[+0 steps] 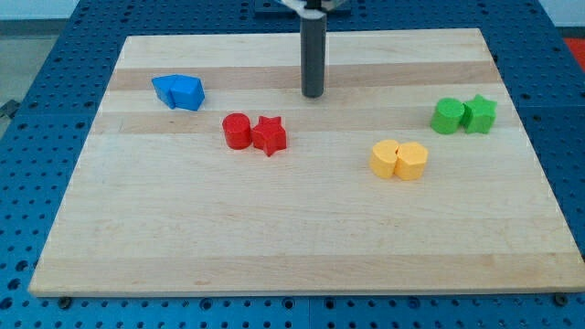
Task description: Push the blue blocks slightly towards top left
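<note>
Two blue blocks point(178, 91) sit pressed together near the view's upper left of the wooden board point(292, 247); their exact shapes are hard to tell apart. My tip point(313, 94) rests on the board at the upper middle, well to the right of the blue blocks and apart from them. It stands above and to the right of the red pair.
A red cylinder point(237, 130) touches a red star point(270, 135) left of centre. Two yellow blocks point(399, 160) sit together right of centre. A green cylinder point(447, 116) and a green star point(480, 113) sit at the right. A blue pegboard surrounds the board.
</note>
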`<state>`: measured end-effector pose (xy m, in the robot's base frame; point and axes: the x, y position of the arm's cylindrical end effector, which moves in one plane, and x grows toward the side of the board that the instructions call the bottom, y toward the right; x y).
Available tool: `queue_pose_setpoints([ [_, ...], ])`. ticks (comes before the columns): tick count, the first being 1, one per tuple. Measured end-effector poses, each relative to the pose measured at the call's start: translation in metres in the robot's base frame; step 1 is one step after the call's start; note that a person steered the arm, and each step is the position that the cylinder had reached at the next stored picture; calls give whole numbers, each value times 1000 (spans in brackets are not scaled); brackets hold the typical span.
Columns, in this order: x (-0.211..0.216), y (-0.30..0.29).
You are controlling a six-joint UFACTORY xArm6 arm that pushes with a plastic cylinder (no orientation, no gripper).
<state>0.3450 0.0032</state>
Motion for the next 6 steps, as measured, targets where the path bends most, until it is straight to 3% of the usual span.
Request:
queue_pose_setpoints([
  [4, 12, -247],
  [6, -3, -289],
])
